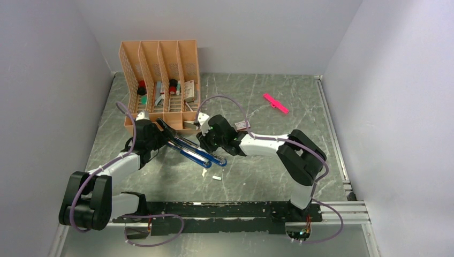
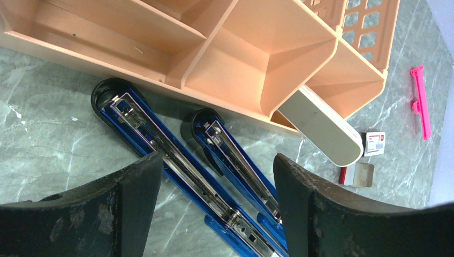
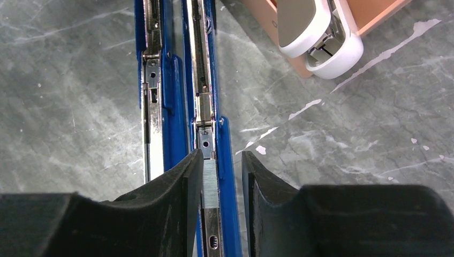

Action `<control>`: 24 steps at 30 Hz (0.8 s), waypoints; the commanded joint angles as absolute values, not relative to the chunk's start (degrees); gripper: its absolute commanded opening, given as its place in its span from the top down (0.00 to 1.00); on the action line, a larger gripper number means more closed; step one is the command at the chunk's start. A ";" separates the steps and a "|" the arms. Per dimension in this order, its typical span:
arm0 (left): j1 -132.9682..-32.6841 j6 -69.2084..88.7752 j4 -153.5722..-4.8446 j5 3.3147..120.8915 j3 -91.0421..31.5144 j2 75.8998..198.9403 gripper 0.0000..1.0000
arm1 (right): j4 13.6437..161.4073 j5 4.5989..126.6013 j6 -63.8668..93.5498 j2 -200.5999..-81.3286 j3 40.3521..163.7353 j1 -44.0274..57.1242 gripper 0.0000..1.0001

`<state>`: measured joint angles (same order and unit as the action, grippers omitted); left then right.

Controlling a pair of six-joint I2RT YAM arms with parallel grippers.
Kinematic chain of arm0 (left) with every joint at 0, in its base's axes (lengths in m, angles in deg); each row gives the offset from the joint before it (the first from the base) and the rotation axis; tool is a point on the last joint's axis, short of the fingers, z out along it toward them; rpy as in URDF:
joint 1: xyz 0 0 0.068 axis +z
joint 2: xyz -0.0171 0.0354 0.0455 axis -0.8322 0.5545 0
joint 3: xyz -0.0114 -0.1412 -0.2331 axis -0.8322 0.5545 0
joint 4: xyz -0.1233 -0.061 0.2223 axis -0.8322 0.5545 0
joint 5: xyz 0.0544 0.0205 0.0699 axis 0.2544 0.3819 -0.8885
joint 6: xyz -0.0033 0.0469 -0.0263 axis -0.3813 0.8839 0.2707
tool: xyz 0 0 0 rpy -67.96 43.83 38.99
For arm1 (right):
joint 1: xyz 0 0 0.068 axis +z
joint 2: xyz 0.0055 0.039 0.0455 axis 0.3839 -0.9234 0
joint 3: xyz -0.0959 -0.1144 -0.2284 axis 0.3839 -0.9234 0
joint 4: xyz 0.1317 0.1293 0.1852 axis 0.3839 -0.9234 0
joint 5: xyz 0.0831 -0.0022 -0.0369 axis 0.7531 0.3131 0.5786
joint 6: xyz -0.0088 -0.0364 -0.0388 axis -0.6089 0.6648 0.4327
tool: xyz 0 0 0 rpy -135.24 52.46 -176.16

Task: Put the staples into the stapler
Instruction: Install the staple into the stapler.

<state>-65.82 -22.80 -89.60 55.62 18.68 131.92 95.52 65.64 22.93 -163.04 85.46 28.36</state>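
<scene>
The right fingers (image 3: 171, 203) stand narrowly apart astride the staples (image 3: 210, 184); whether they pinch the strip I cannot tell. The strip lies lengthwise in the rail of the opened blue stapler (image 3: 172, 107), mid-surface (image 1: 267, 176), with its long axis running from the far-left orange organizer (image 1: 160, 59) toward the near right. The left fingers (image 2: 134, 203) gape, released, over the stapler.

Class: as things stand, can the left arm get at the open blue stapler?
Probably yes: the left gripper hangs right over the stapler, jaws wide apart, with nothing between them and it.
</scene>
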 commanded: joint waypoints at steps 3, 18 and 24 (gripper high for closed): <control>-66.57 -22.41 -91.26 56.72 18.22 131.70 0.20 | 94.23 64.84 22.61 -165.00 86.95 28.14 0.64; -66.61 -22.49 -91.18 56.74 18.26 131.71 0.20 | 88.22 64.46 23.42 -162.98 84.16 28.16 0.64; -66.61 -22.41 -90.99 56.74 18.16 131.67 0.20 | 86.78 64.24 23.50 -160.94 81.15 28.22 0.64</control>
